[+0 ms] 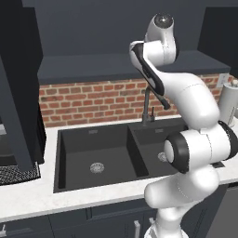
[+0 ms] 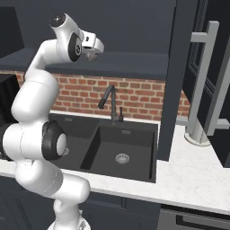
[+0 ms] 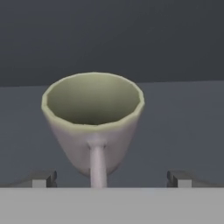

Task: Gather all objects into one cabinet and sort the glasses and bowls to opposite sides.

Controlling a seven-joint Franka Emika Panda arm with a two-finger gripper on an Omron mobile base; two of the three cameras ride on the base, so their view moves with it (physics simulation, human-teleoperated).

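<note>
**Lined up on a mug in the cabinet**

While our gripper (image 3: pixel 112 178) hangs wide open and empty, a pale mug (image 3: pixel 92 120) stands upright on the dark cabinet shelf (image 3: pixel 183 127) just ahead, handle toward us. We judge the fingers spread to straddle it — either for a grasp or just after release.

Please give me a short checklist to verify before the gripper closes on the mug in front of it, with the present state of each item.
1. Gripper open: ok, the fingertips stand wide apart.
2. Mug between the fingertips: ok, roughly centred in the hand view.
3. Mug upright: ok, its mouth faces up and it looks empty.
4. Handle direction: ok, it points straight toward the camera.
5. Fingers far enough forward to span the mug body: cannot tell.
6. Other objects beside the mug: ok, just a dark surface around it.
</note>
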